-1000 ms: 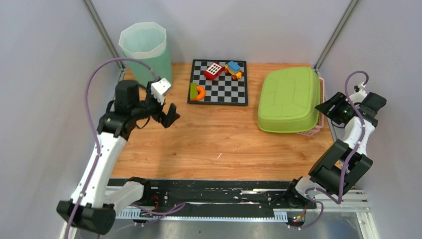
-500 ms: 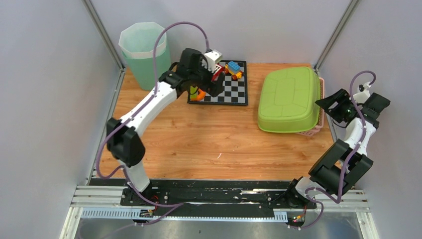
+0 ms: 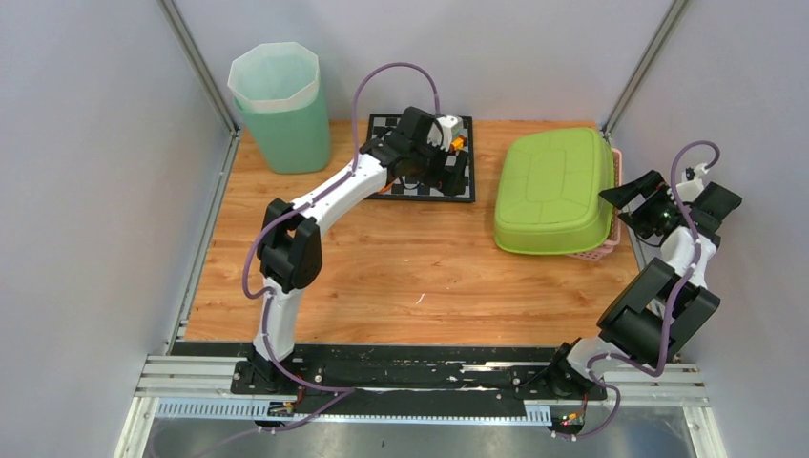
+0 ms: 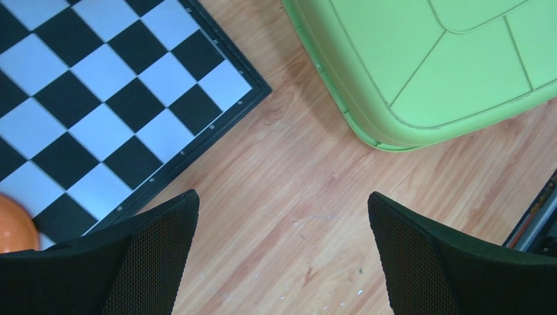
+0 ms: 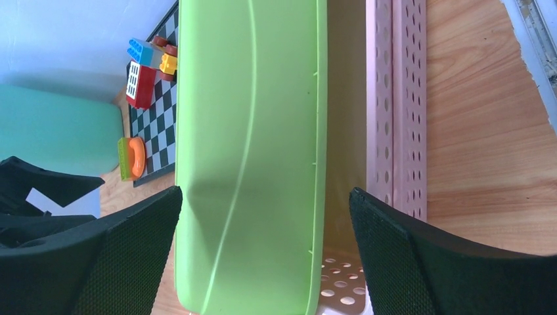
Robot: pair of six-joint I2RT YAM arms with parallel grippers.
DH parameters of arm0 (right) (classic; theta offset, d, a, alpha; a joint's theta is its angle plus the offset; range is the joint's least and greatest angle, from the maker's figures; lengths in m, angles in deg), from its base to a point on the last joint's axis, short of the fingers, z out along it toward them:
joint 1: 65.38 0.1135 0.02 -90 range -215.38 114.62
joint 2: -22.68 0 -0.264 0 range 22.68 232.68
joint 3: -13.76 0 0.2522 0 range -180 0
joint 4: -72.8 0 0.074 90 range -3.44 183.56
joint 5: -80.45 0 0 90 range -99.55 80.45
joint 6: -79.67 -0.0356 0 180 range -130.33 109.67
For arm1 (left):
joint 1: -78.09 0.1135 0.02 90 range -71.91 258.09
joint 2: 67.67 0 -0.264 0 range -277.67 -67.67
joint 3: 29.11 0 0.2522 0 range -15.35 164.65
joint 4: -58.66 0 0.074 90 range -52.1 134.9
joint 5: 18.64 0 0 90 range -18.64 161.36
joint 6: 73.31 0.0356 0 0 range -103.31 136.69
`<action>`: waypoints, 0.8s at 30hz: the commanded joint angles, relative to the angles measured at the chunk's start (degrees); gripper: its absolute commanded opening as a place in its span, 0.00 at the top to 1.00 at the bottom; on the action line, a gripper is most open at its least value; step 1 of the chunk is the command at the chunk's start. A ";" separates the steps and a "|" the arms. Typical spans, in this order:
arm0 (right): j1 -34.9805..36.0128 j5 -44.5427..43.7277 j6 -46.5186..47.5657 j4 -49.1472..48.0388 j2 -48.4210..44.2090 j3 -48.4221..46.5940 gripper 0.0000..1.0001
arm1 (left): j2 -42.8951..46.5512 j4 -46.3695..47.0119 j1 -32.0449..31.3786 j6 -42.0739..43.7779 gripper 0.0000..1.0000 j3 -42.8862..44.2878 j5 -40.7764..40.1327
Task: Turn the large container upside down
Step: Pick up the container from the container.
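- Right wrist view showed the right gripper (image 5: 264, 193) with its jaws spread wide and nothing pinched between them. Its fingers framed the long side wall of the large container (image 5: 249, 131) without seeming to touch it.
- From above, that gripper (image 3: 632, 202) stood just beside the container's (image 3: 553, 191) right edge, at the right side of the table (image 3: 382, 277).
- The left gripper (image 4: 282, 197) was spread as well and empty. It hung over bare wood between the corner of the checkerboard (image 4: 98, 98) and the near corner of the container (image 4: 427, 65).
- The container lay rim down with its ribbed base facing up, at the right rear of the table. Its right side rested on a pink perforated basket (image 5: 394, 98), so it sat a little tilted rather than flat.
- Judged from that, the flip itself looked still to be done — the step in hand was bringing the open grippers up to the container for a grasp.
- The next move likely called for closing the right gripper on the container's right edge, with no sideways sweep. Propped on the basket, the tub could probably slide or rock if nudged.
- The left arm would go on rightward to the container — the toy blocks (image 5: 138, 82) on the board lay close beneath its reach.
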State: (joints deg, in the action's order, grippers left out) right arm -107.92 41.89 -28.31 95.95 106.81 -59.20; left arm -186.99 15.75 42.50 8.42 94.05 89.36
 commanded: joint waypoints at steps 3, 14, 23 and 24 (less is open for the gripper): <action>-0.83 2.69 -1.33 -3.29 1.91 1.62 0.00 | -4.08 1.57 -2.90 -2.71 0.00 4.80 1.60; -0.46 4.34 -1.96 -5.34 3.39 2.10 0.00 | -11.66 -0.33 -4.76 -3.53 0.00 11.81 2.39; 0.18 5.96 -2.12 -4.99 3.84 1.93 0.00 | -16.40 -0.67 -5.79 -4.13 0.00 15.12 2.65; 0.26 6.20 -2.19 -4.89 3.84 1.89 0.00 | -16.84 -0.75 -5.92 -4.12 0.00 15.46 2.58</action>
State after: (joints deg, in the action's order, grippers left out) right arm -107.90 46.00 -30.28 91.25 109.81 -58.22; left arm -201.86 15.51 37.67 4.75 106.97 91.26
